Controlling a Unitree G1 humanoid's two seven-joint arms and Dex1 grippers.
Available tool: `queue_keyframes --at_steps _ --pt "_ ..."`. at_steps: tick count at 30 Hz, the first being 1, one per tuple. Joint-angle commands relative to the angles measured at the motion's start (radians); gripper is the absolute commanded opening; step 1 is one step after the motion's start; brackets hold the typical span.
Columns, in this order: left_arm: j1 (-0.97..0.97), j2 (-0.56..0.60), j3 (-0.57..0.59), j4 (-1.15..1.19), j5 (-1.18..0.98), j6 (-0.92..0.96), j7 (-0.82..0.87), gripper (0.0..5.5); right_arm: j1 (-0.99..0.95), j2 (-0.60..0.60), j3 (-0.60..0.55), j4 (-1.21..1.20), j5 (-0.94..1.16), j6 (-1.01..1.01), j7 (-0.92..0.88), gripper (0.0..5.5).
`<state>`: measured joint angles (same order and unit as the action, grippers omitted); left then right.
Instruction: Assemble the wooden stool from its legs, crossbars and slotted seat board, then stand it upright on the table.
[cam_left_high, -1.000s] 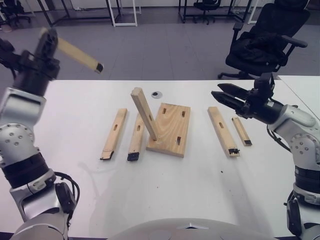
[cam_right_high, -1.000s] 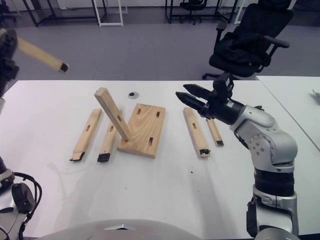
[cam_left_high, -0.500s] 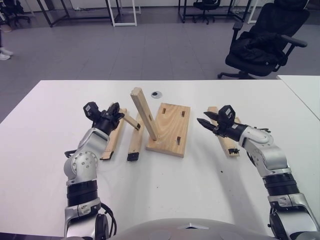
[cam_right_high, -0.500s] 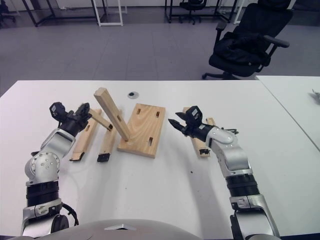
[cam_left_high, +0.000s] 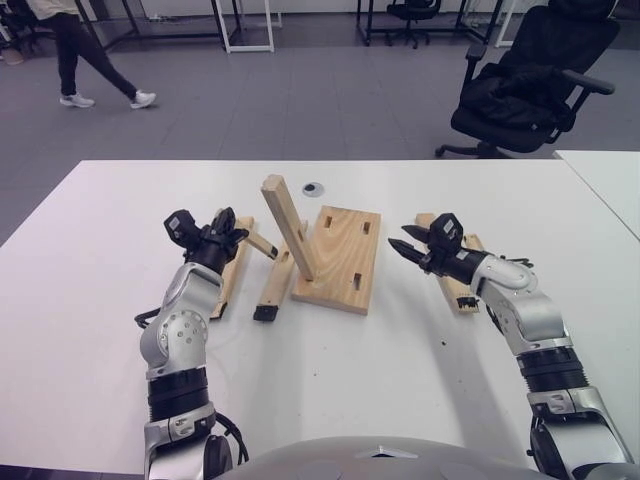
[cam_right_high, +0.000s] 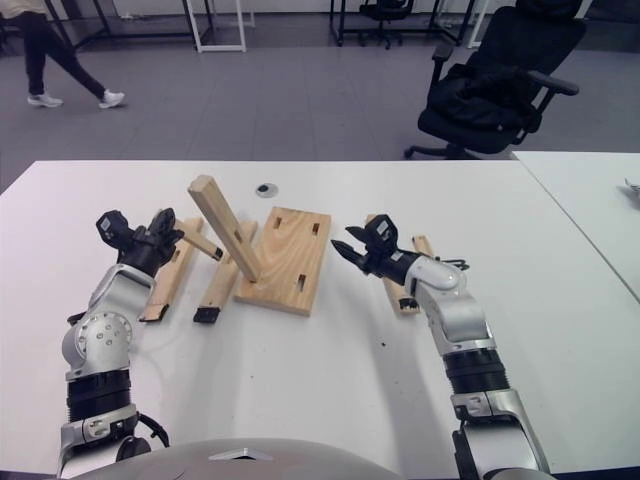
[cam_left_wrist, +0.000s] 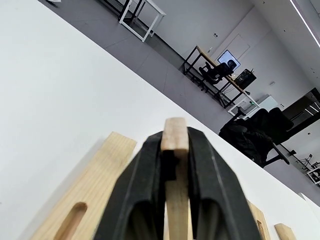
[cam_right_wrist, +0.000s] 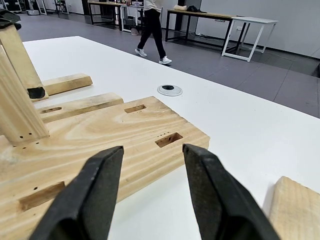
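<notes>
1. The white desk is flat and smooth. In the middle of the left eye view lies the slotted seat board. It is a thick, flat piece of pale wood with small long holes cut in it.
2. One wooden leg stands in the board's left side. It leans toward the upper left.
3. Two more legs lie flat on the desk just left of the board, a near leg and a far leg. Each is a long flat bar with a slot and a dark lower tip.
4. A right-side leg lies flat to the right of the board, partly under an arm.
5. The left arm comes up from the lower left and stays low over the desk. The left jaws are clamped on a thin wooden crossbar. The crossbar's dark end points toward the leaning leg.
6. The right arm comes in from the lower right. The right jaws are apart and point at the board's right edge, near it.
</notes>
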<state>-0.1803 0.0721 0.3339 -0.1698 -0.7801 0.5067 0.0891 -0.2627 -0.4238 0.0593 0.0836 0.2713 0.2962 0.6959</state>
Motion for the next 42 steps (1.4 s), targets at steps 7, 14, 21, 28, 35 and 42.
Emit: queue_keyframes --at_steps 7,14,21,28,35,42 --pt "0.006 -0.072 -0.055 -0.024 0.01 -0.014 -0.025 0.39 -0.011 0.005 0.003 0.011 -0.011 -0.005 0.014 2.2" --pt "0.025 -0.028 -0.11 0.008 0.147 -0.049 -0.075 0.39 -0.013 0.003 -0.002 0.011 -0.012 -0.005 0.014 2.2" --pt "0.053 -0.003 -0.166 -0.009 0.26 -0.059 -0.08 0.39 -0.012 0.006 0.008 0.006 -0.018 -0.006 0.012 2.2" --pt "0.04 -0.001 -0.167 -0.028 0.286 -0.069 -0.08 0.39 -0.014 0.006 0.012 0.01 -0.021 -0.006 0.015 2.2" --pt "0.0 -0.017 -0.144 -0.058 0.249 -0.058 -0.088 0.39 -0.017 0.007 0.013 0.009 -0.02 -0.004 0.017 2.2" --pt "-0.001 0.028 -0.155 -0.043 0.272 -0.037 -0.127 0.39 -0.024 0.01 0.012 0.007 -0.018 0.002 0.017 2.2"
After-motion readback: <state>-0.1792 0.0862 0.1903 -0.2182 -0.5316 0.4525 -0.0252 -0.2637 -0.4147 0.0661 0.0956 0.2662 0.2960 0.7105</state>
